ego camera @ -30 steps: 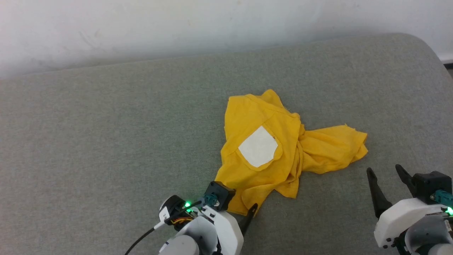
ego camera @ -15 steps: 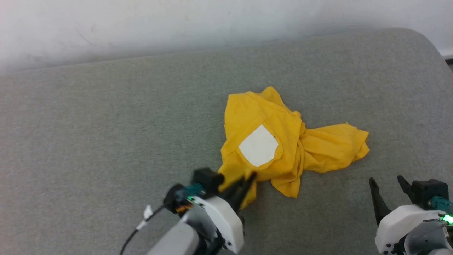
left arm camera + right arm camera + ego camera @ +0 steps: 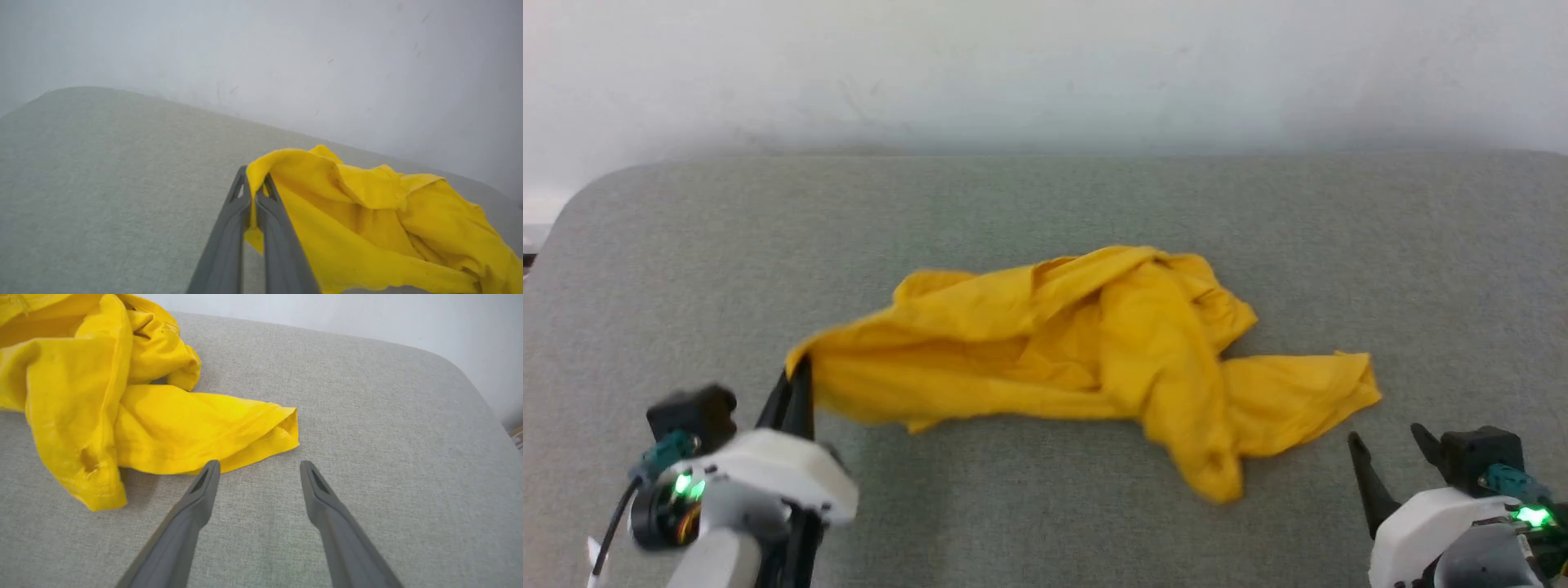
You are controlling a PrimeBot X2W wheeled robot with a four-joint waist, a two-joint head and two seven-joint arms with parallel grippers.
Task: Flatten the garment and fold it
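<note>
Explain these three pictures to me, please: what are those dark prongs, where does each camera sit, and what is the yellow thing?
This is a two-armed robot seen through its own cameras. The wide picture comes from a camera on its head, looking down at a grey padded surface in front of a pale wall. The other two come from cameras on its wrists, each looking along that arm's own two dark fingers, which are your prongs. On the surface lies a crumpled mustard-yellow garment, not yet flat. The left gripper is shut on one edge of it, with the cloth pinched between its fingers. The right gripper is open and holds nothing, its fingers apart near the garment's other end.
</note>
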